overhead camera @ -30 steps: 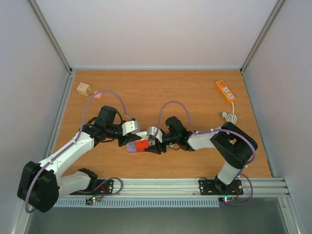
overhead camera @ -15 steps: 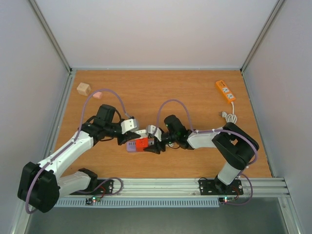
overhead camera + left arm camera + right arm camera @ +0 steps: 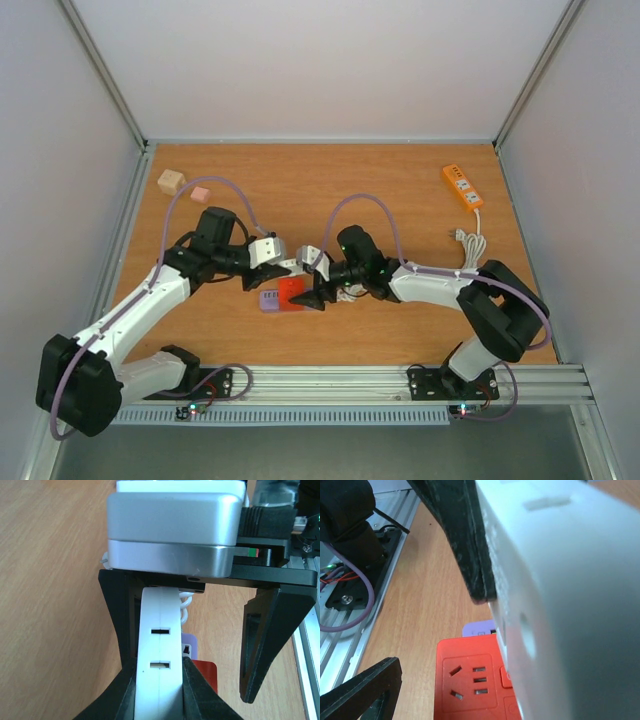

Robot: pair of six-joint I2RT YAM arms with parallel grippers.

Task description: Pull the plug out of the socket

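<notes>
Left wrist view shows the left jaws spread, the white plug (image 3: 159, 670) touching only one, so it may slip; for the right jaws I cannot tell.

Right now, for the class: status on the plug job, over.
Left pincer nearly shut, white slotted piece between both fingers. Right pincer unclear. Red socket on table, purple block beside it.

Two arms (image 3: 140, 305) (image 3: 440, 285), two blocks (image 3: 171, 182) (image 3: 200, 194), one red socket (image 3: 290, 292), one orange strip (image 3: 461, 187)
</notes>
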